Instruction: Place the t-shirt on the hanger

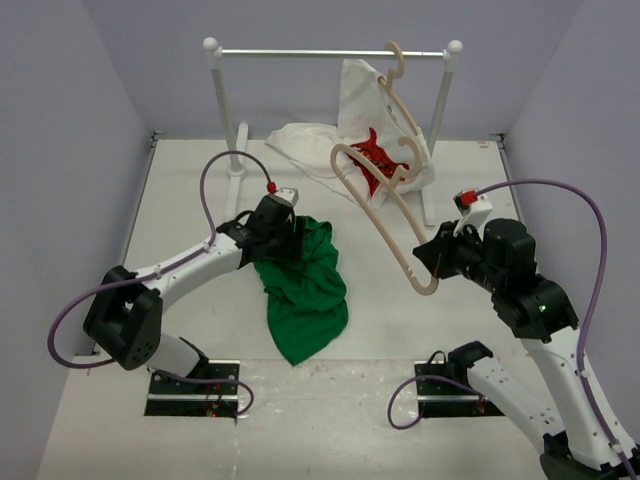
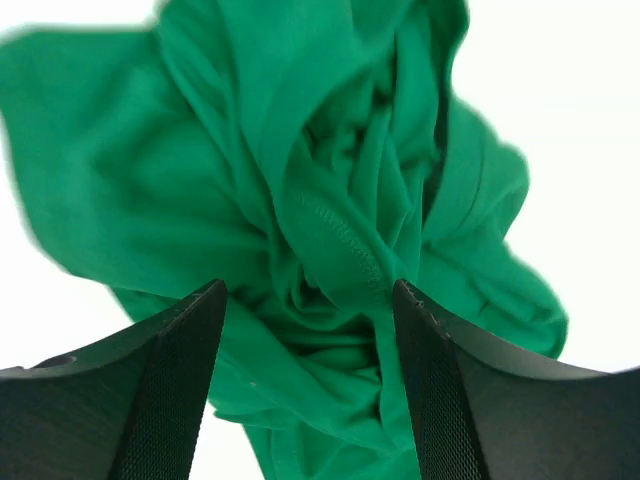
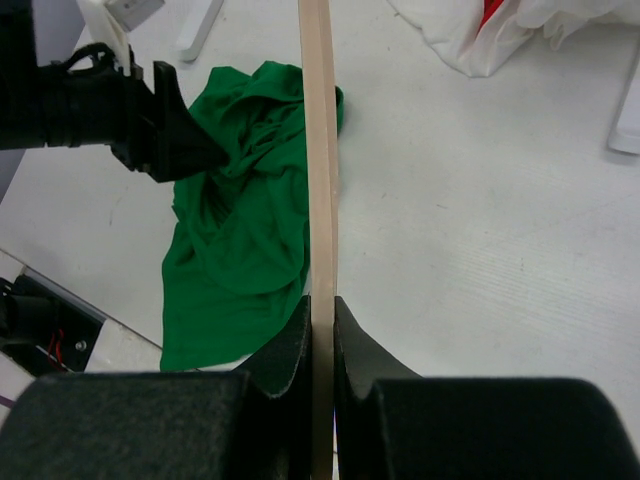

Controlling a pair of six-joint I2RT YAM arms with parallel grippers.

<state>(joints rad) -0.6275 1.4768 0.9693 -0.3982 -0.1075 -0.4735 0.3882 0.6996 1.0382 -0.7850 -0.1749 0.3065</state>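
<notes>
The green t-shirt (image 1: 305, 290) lies crumpled on the white table, left of centre; it also shows in the right wrist view (image 3: 240, 230). My left gripper (image 1: 285, 240) is at its upper edge, jaws open, with bunched folds of the shirt (image 2: 330, 180) between the fingertips (image 2: 212, 300). My right gripper (image 1: 435, 265) is shut on one end of the pale wooden hanger (image 1: 385, 222) and holds it tilted above the table, right of the shirt. In the right wrist view the hanger (image 3: 318, 150) runs straight up from my right gripper (image 3: 321, 300).
A white clothes rail (image 1: 330, 52) on two posts stands at the back. A second pale hanger (image 1: 397, 75) hangs on it with a white t-shirt with a red print (image 1: 360, 130), which spills onto the table. Grey walls close in both sides.
</notes>
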